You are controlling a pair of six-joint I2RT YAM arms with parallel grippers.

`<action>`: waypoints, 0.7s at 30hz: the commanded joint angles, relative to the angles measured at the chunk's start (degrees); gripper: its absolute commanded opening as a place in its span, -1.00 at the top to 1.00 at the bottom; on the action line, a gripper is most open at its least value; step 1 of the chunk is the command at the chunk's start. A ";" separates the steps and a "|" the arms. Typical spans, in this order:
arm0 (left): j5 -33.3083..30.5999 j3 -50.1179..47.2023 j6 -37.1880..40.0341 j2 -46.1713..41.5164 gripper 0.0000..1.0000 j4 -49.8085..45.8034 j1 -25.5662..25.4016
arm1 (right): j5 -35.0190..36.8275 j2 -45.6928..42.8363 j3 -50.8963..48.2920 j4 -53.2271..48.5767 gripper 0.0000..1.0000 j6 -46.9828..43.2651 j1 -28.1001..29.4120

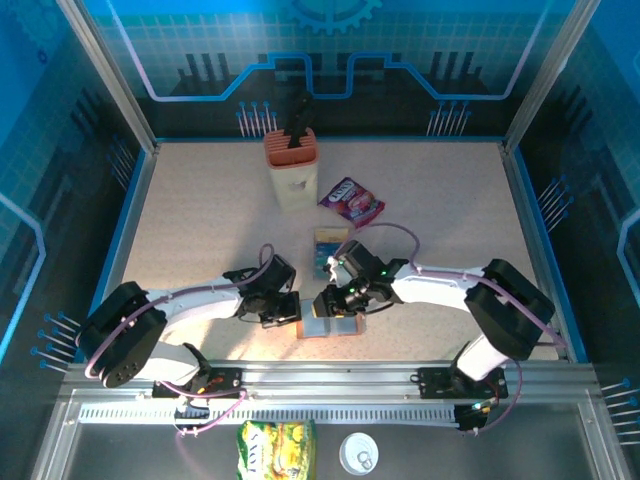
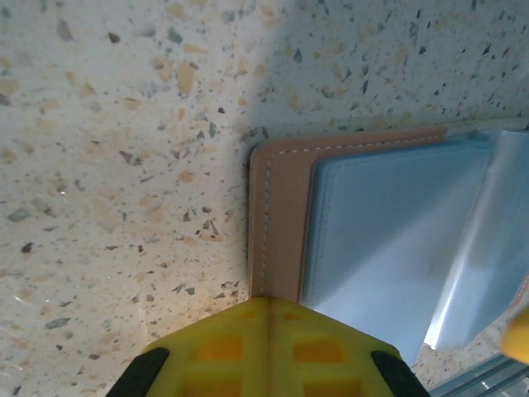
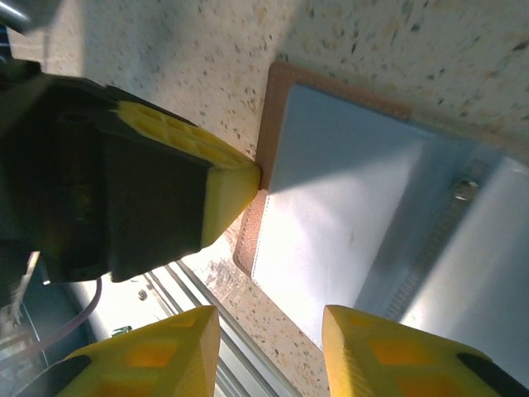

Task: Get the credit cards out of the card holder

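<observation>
Left tool is clenched, with its tip against the stitched edge of the card holder at lower centre of the left wrist view. Whether the leather flap is pinched or only pressed cannot be told. Right tool is released, jaws apart with nothing between them, hovering over the holder's corner at the bottom of the right wrist view. The holder is laid open on the desk, low centre in the top view and between both tools, with the grey-blue sleeves fanned upward. A box or packet, blue with a yellow band, lies just above the holder on the desk. Whether any cards are left in the sleeves cannot be told. Cards are judged thin, stiff, light and slick. The sleeves are soft and likely to cling, and the holder is light enough to slide unless pinned. A card is best pinched across its faces at the short edge exposed at a sleeve mouth and pulled along the sleeve.
</observation>
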 commanded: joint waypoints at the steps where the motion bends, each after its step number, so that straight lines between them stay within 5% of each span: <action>1: 0.40 -1.11 0.06 1.01 0.91 -1.01 -0.22 | -1.16 3.04 3.18 1.05 0.24 0.98 1.73; 7: -0.10 -1.11 0.50 0.53 0.92 -1.94 -0.19 | -1.00 7.25 4.89 -0.02 0.55 0.31 2.77; 21: -0.23 -1.73 0.83 1.22 0.92 -1.66 0.11 | 7.55 9.63 8.34 -13.41 0.52 -3.52 2.63</action>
